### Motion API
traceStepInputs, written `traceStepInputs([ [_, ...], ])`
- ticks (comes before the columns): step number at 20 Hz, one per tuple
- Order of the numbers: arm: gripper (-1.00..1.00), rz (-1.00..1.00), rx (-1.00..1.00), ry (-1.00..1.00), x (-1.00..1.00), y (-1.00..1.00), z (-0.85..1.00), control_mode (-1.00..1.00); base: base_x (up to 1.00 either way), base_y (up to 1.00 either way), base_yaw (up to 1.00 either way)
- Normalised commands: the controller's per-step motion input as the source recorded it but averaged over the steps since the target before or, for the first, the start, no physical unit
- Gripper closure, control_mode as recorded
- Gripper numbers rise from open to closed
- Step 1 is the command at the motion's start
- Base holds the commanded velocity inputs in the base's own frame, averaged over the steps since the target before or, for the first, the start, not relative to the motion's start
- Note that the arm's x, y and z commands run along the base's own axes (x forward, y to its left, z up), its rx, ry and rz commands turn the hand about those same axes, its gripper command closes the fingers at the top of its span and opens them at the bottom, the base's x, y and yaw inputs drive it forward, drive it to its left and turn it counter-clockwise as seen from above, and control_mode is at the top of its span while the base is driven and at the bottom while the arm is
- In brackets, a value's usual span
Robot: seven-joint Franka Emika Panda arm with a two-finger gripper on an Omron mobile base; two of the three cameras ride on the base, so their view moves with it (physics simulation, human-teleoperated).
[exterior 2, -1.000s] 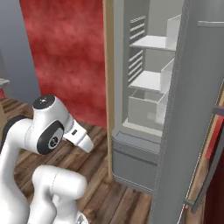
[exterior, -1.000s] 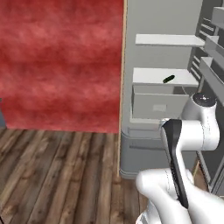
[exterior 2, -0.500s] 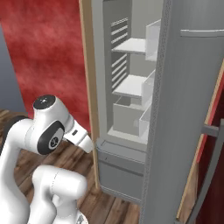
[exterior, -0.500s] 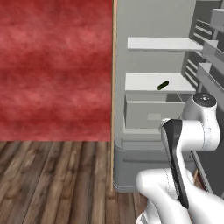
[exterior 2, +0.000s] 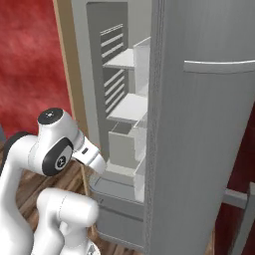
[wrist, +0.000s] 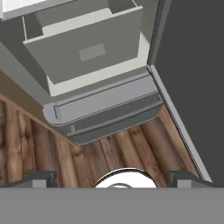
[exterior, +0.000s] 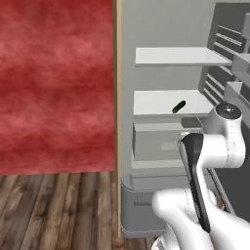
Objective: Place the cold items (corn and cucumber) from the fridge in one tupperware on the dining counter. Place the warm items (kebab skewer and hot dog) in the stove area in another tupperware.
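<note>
A small dark green cucumber [exterior: 178,106] lies on the middle shelf [exterior: 156,102] of the open fridge [exterior: 146,205], towards the shelf's right end. My gripper [wrist: 112,178] points down at the wooden floor in front of the fridge's base, well below the cucumber. Its two fingertips [wrist: 40,178] stand far apart, open, with nothing between them. The corn, the kebab skewer, the hot dog and the tupperware are out of view.
A pale crisper drawer [wrist: 87,48] sits under the shelf, above the fridge's bottom grille [wrist: 105,109]. The open fridge door [exterior 2: 199,124] stands close on the right. A red wall [exterior: 53,83] and a wooden trim edge [exterior: 117,122] lie to the left.
The whole scene has shifted as the base moved: the fridge now stands larger and more central in the left base view. My arm keeps its folded pose and the gripper stays open.
</note>
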Motion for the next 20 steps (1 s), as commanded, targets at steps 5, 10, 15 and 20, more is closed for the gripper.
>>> traceStepInputs([
  [5,-1.0,0.0,0.0,0.0,0.0,0.0,0.0,1.0,0.62,-0.1,-0.1],
  [10,-1.0,0.0,0.0,0.0,0.0,0.0,0.0,1.0,0.47,-0.11,-0.05],
  [15,-1.0,-0.07,0.03,-0.15,0.12,-0.24,0.04,-1.0,0.01,-0.03,-0.01],
  [20,-1.0,-0.12,-0.01,-0.11,0.57,-0.34,0.03,-1.0,0.0,0.0,0.0],
])
